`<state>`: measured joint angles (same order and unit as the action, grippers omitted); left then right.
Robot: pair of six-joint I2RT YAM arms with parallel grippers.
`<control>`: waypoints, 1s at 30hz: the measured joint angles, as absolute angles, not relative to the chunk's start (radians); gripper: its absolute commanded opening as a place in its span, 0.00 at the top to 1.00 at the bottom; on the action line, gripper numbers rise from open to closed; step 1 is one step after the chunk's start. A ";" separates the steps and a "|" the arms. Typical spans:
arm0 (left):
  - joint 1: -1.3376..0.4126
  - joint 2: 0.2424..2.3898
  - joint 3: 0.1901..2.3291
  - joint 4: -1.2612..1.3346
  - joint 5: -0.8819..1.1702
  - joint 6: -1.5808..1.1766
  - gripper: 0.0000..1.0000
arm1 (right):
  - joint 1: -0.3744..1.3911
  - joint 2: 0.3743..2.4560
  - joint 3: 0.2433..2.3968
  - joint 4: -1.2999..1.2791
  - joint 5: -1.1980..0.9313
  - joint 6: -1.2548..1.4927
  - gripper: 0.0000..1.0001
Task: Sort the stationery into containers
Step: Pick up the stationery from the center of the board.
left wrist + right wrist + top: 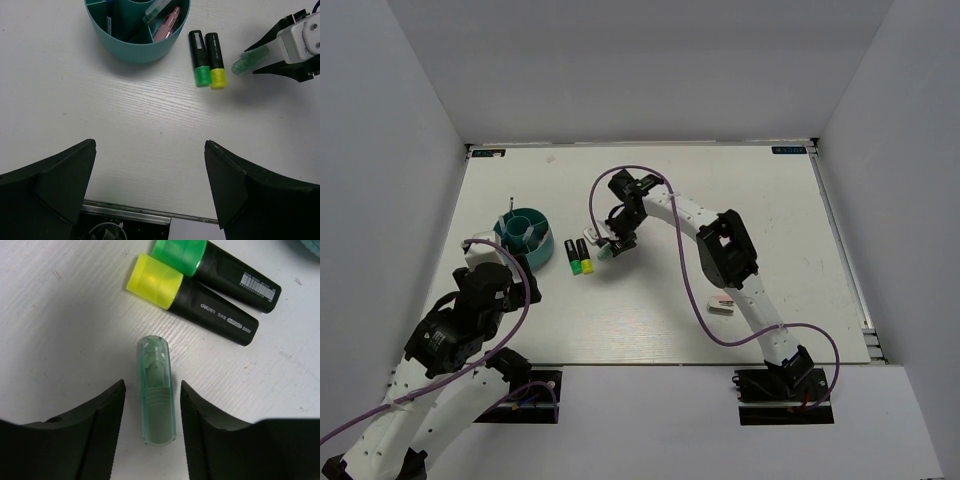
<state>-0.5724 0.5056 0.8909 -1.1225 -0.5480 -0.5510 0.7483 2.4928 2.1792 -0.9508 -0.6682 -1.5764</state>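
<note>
1. My left end effector [150,150]: wide open, empty, hanging near the teal holder [140,52].
2. Pale green marker [157,405] lies on the desk [60,315] beside two black highlighters [220,315].
3. My right end effector [151,385] straddles it, half open, not gripping; best to close squarely mid-barrel.

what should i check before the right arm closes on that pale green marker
1. The pale green marker lies between the fingers of the right tool: ok.
2. Fingers touching it: not ok, gaps on both sides.
3. The yellow-capped black marker is clear of the fingers: ok, it lies apart, beyond the marker's tip.
4. The left tool is open and empty: ok.
5. Free compartment in the teal holder: cannot tell, its far side is cut off.
</note>
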 measured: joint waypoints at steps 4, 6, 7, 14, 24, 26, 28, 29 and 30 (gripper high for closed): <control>-0.572 0.502 0.891 -1.124 -0.547 -0.555 0.00 | 0.749 2.503 2.202 -1.000 -0.650 -1.613 0.59; -0.572 0.498 0.891 -1.126 -0.546 -0.558 0.00 | 0.748 2.507 2.212 -1.029 -0.646 -1.638 0.60; -0.572 0.496 0.891 -1.126 -0.546 -0.559 0.00 | 0.748 2.507 2.214 -1.045 -0.642 -1.650 0.60; -0.572 0.493 0.890 -1.131 -0.541 -0.567 0.00 | 0.748 2.494 2.194 -1.137 -0.628 -1.719 0.55; -0.572 0.484 0.870 -1.143 -0.534 -0.580 0.00 | 0.767 2.436 2.104 -1.153 -0.573 -1.699 0.47; -0.572 0.479 0.869 -1.145 -0.535 -0.582 0.00 | 0.778 2.436 2.104 -1.153 -0.557 -1.682 0.48; -0.572 0.472 0.867 -1.146 -0.535 -0.585 0.00 | 0.789 2.434 2.105 -1.155 -0.540 -1.674 0.52; -0.572 0.468 0.865 -1.148 -0.535 -0.585 0.00 | 0.795 2.433 2.105 -1.157 -0.529 -1.665 0.54; -0.572 0.465 0.863 -1.152 -0.535 -0.587 0.00 | 0.801 2.433 2.105 -1.158 -0.522 -1.660 0.58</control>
